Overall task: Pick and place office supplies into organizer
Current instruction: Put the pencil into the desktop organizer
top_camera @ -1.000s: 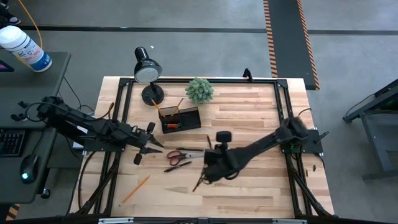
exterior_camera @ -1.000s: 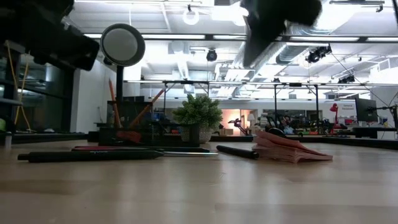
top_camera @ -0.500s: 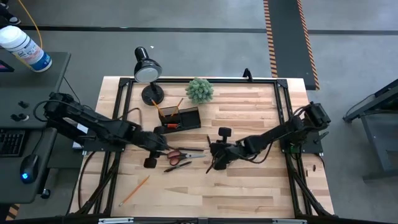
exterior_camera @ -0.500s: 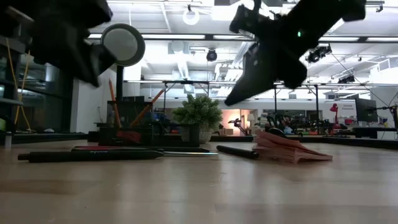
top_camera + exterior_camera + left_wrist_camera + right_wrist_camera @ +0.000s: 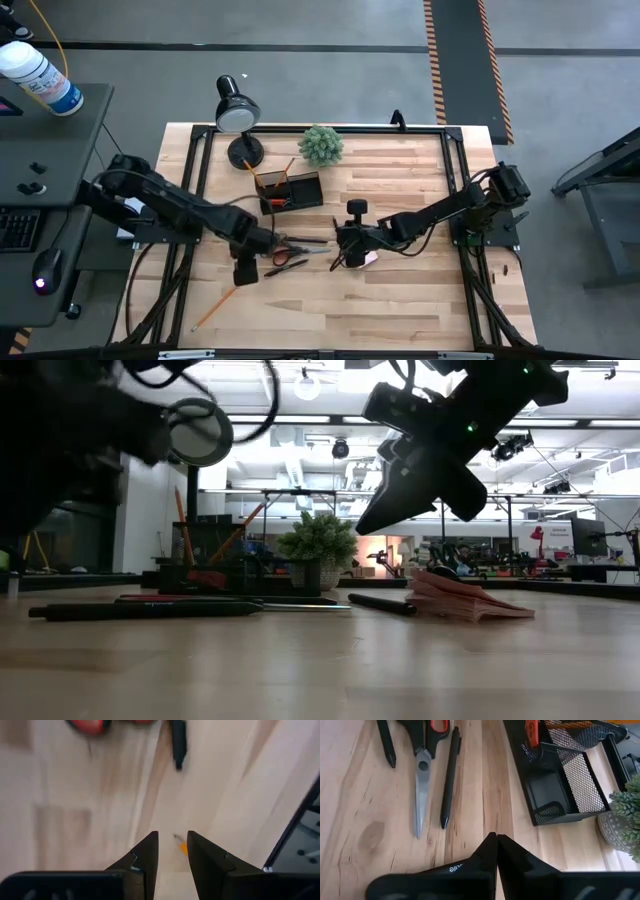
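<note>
The left gripper [image 5: 172, 851], partly open and holding nothing, hangs over the worktop [image 5: 400, 300] near the scissors [image 5: 290, 248] and a loose pencil [image 5: 217, 305]; the right gripper [image 5: 496, 842] is shut and empty, beside the pink notepad [image 5: 366, 259]. The organizer [image 5: 292, 191] sits near the lamp [image 5: 236, 112]. With both arms close together, they could collide or knock supplies away. No writing is readable.

White lettering on a black pen behind the right gripper's fingers, too partial to read

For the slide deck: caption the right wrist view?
Shut right gripper above the table, facing scissors, a pen and the organizer.
</note>
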